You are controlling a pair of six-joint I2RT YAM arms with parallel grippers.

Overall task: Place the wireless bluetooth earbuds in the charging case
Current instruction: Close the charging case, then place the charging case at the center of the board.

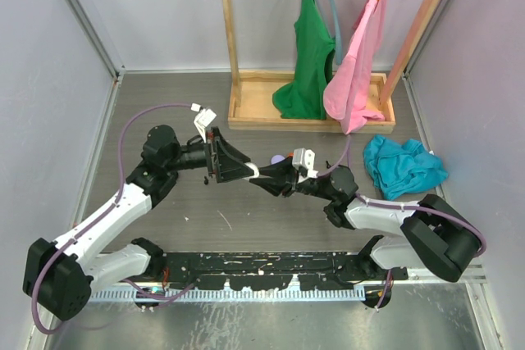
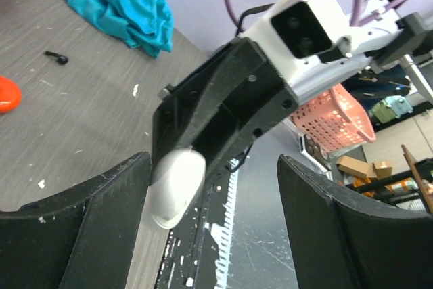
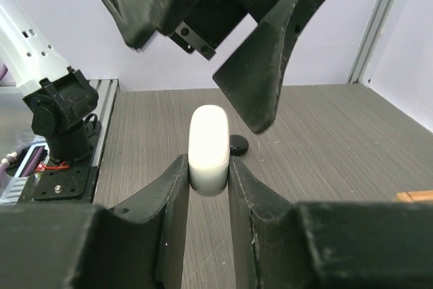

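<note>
Wooden rack [image 1: 254,122] along far edge.

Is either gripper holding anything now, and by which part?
The right gripper pinches the white charging case by one end. The left gripper is open and holds nothing.

Bright even light, v. soft shadows

My right fingers [image 3: 172,197] conceal the lower part of the charging case [image 3: 208,137]. Dark item [image 3: 239,144] behind it: partly hidden, type undetermined. Orange object [image 2: 7,94]: cut off by left-wrist view edge.
</note>
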